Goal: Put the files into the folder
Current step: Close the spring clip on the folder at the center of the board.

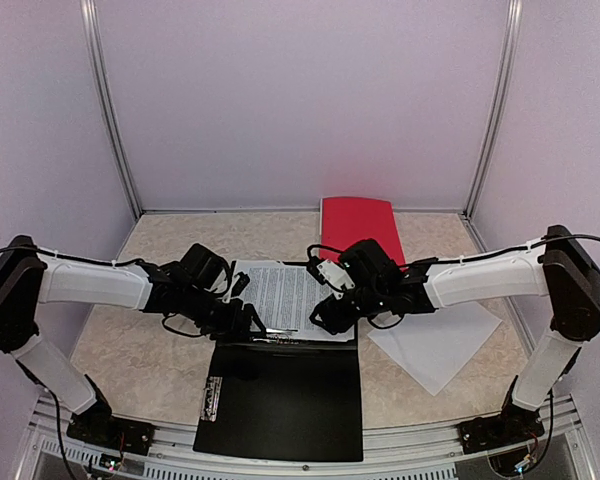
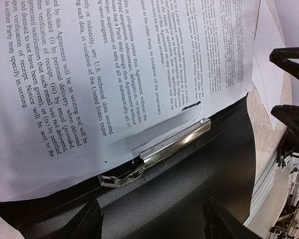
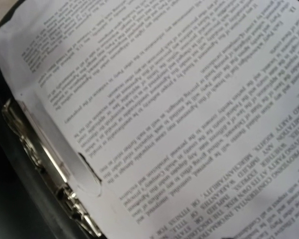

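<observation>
At mid-frame in the top view, the left gripper (image 2: 154, 220) hovers with fingers spread over the black folder (image 1: 285, 400), holding nothing, at the left end of the metal clip (image 2: 174, 147). The right gripper (image 2: 291, 87) is also spread, empty, by the printed sheet's (image 1: 280, 295) lower right edge. That sheet overlaps the folder's top rim; a blank sheet (image 1: 440, 345) lies at the right, bare table (image 1: 140, 350) at the left

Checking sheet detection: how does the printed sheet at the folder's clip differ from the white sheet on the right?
The printed sheet carries dense black text; the white sheet looks blank from above. The printed sheet's near edge meets the metal clip of the black folder; the white sheet lies skewed on the table, right of the folder. Both are flat white paper.
</observation>
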`<state>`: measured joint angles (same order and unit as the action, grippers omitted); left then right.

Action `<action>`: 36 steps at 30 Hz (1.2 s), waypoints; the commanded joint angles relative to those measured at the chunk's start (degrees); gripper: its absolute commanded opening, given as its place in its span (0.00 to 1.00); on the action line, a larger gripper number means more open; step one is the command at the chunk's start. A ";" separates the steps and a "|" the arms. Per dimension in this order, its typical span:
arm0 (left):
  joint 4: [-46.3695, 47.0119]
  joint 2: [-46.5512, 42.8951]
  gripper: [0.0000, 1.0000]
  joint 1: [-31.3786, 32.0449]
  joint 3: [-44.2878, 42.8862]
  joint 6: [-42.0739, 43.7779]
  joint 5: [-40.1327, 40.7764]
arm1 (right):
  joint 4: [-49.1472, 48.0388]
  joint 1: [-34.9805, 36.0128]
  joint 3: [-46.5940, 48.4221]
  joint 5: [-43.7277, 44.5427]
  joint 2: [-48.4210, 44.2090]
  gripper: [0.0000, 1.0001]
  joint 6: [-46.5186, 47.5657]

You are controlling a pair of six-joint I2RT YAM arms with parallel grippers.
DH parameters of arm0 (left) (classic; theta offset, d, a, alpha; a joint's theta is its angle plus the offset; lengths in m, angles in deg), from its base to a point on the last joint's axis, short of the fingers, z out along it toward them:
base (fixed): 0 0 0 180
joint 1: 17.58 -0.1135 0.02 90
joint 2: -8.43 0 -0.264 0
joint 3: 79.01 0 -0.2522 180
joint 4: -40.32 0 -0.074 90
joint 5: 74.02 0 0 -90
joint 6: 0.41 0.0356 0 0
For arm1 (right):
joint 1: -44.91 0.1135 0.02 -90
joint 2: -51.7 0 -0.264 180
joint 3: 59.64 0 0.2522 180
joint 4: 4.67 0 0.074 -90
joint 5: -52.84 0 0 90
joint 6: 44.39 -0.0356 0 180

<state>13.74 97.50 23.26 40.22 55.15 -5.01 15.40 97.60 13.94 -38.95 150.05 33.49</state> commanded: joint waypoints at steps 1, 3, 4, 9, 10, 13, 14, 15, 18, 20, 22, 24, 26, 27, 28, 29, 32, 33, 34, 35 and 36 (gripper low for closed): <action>1.73 2.41 0.66 -0.49 -1.23 -0.37 -1.28 | -0.83 -0.37 -1.02 -0.58 0.04 0.58 -0.88; 1.72 3.25 0.66 -0.59 -1.48 -0.37 -1.55 | -0.90 -0.32 -1.41 0.01 0.28 0.58 -1.02; 1.74 3.57 0.66 -0.63 -1.55 -0.29 -1.59 | -0.86 -0.31 -1.51 0.29 0.53 0.58 -1.06; 1.78 3.61 0.66 -0.67 -1.55 -0.45 -1.84 | -0.42 -0.37 -1.30 1.09 2.37 0.57 0.20; 1.76 3.53 0.67 -0.72 -1.44 -0.46 -1.90 | -0.34 -0.33 -1.22 1.31 2.83 0.56 0.65; 1.59 2.93 0.66 -0.67 -1.34 -0.70 -1.95 | 0.75 -0.37 -0.50 1.34 4.49 0.55 2.50; 1.51 2.80 0.67 -0.67 -1.26 -0.76 -1.95 | 1.30 -0.39 -0.12 1.34 5.46 0.55 3.08; 1.44 2.64 0.67 -0.60 -1.18 -0.80 -1.97 | 1.72 -0.44 0.27 2.37 6.01 0.54 3.72; 1.16 2.20 0.67 -0.61 -1.03 -0.96 -1.83 | 2.45 -0.51 1.20 2.70 8.32 0.53 5.36; 0.96 2.12 0.67 -0.59 -1.05 -1.07 -1.69 | 2.66 -0.63 1.57 2.78 9.34 0.52 6.19; 0.75 2.08 0.67 -0.59 -1.05 -1.16 -1.75 | 2.87 -0.80 1.79 2.70 9.95 0.52 6.76; 0.70 2.11 0.67 -0.59 -1.07 -1.16 -1.68 | 2.88 -0.83 1.88 2.58 10.29 0.51 7.23; 0.67 2.07 0.68 -0.59 -1.07 -1.13 -1.73 | 2.99 -0.91 2.07 2.36 10.64 0.51 7.86; 0.69 2.03 0.68 -0.51 -1.03 -1.16 -1.73 | 3.03 -0.99 2.21 2.32 10.78 0.51 8.15; 0.73 2.19 0.68 -0.52 -1.11 -1.15 -1.69 | 3.14 -0.96 2.35 2.34 10.89 0.51 8.44; 0.77 2.29 0.68 -0.54 -1.09 -1.18 -1.62 | 3.33 -1.02 2.53 2.33 11.05 0.51 8.69; 0.96 3.06 0.68 -0.58 -1.47 -1.40 -1.27 | 3.82 -1.03 2.97 2.31 11.42 0.51 9.32; 1.07 3.47 0.68 -0.59 -1.71 -1.55 -1.24 | 3.85 -1.08 3.07 2.25 11.53 0.51 9.53; 1.12 3.74 0.68 -0.59 -1.98 -1.59 -1.32 | 3.94 -1.08 3.25 2.13 11.62 0.51 9.65; 0.99 4.15 0.68 -0.59 -2.30 -1.58 -1.36 | 4.13 -1.10 3.49 2.02 11.76 0.51 9.82; 0.95 4.76 0.68 -0.59 -2.59 -1.55 -1.60 | 4.35 -1.07 3.63 1.94 11.86 0.51 9.95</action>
<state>14.53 100.74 22.95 39.81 53.76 -6.28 17.54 96.94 16.27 -36.98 160.32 41.99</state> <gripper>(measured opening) 0.679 0.508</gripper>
